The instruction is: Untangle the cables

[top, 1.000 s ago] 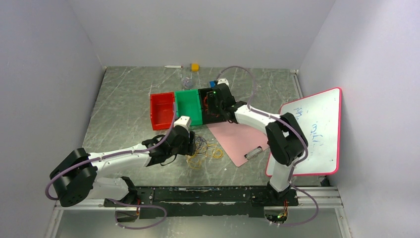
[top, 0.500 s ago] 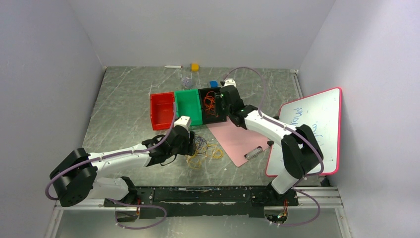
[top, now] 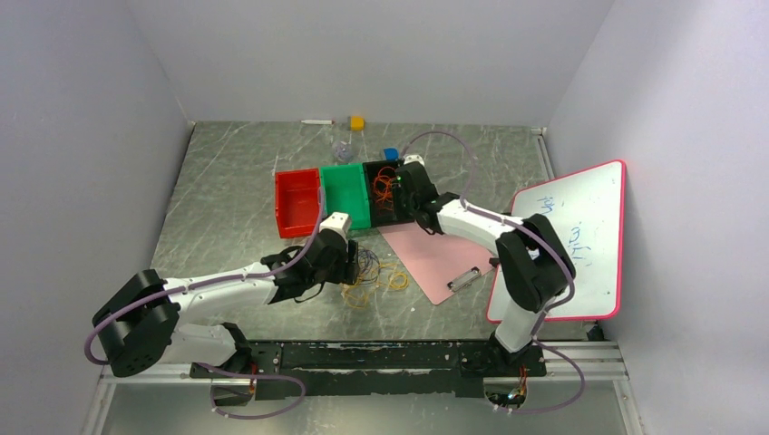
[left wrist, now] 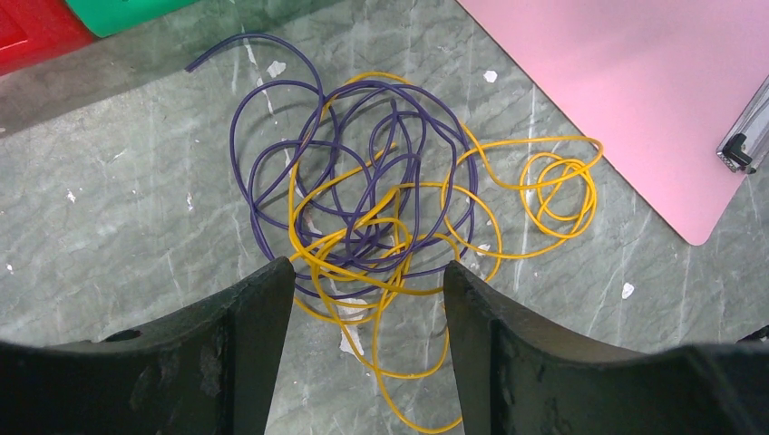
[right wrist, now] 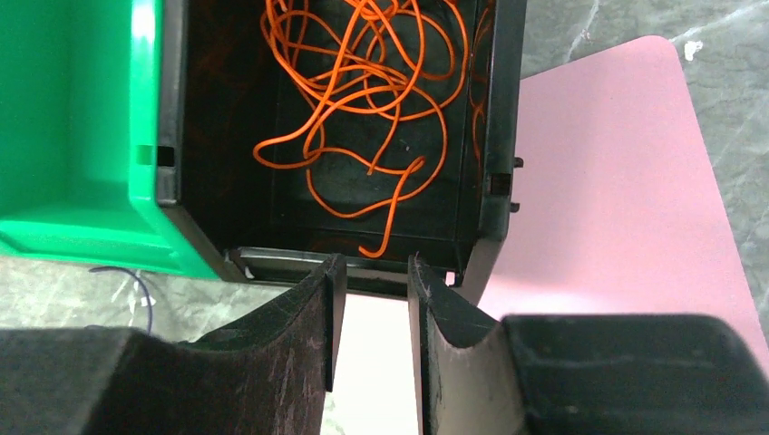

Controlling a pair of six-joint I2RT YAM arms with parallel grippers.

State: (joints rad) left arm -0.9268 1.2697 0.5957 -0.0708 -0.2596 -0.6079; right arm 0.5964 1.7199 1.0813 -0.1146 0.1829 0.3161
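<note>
A tangle of dark purple cables (left wrist: 363, 181) and yellow cables (left wrist: 544, 181) lies on the table in front of the bins (top: 372, 272). My left gripper (left wrist: 367, 272) hovers open just over its near edge, nothing between the fingers. A loose heap of orange cables (right wrist: 363, 82) lies inside the black bin (right wrist: 499, 136). My right gripper (right wrist: 374, 267) is at that bin's near wall, above the table. Its jaws stand a narrow gap apart and hold nothing. In the top view it sits by the black bin (top: 392, 186).
A green bin (top: 345, 195) and a red bin (top: 296, 201) stand left of the black one. A pink clipboard (top: 435, 254) lies right of the tangle. A whiteboard (top: 567, 240) leans at the right. A yellow cube (top: 357, 122) and small blue item (top: 390, 154) sit at the back.
My right gripper has pulled back from over the black bin to its near wall and its jaws have narrowed. The orange cables now show in the bin. The left arm has not moved.
</note>
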